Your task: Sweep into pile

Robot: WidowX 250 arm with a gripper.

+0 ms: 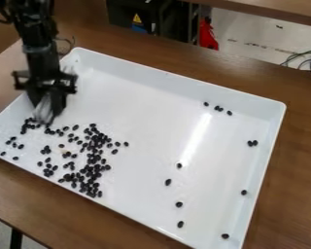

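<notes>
"Starting at the near side, what are we handling?"

"A stray bean (pixel 225 236), dark and oval, lies near the tray's near right corner. Beans like that should be light, hard and slick, so they'll skid or roll at a light touch."

"And the bulk of them?"

"The loose cluster (pixel 93 170) sits toward the left, its front part close to the near wall of the white tray (pixel 151 189). I'd push it as a mass, low and slow, because a quick flick would scatter it."

"Should anything be picked up singly?"

"I wouldn't. They're small and rounded, likely to squirt out of a pinch. The tray looks stiff and smooth, so its wall can serve as a backstop."

"What does the gripper (pixel 46 101) have?"

"It is closed around a pale tool (pixel 43 112), blurred but brush-like, just behind the beans at the left. The tip looks soft and likely to bend, so the hold belongs high, on whatever firm part there is, with the loose end free to sweep."

"How hard should it press?"

"Just enough for the tip to graze the floor. Too much and it may splay, letting beans slip through."

"And farthest off?"

"The far strays (pixel 219 108), by the back wall on the right, want a long, gentle drag toward the cluster"
</notes>
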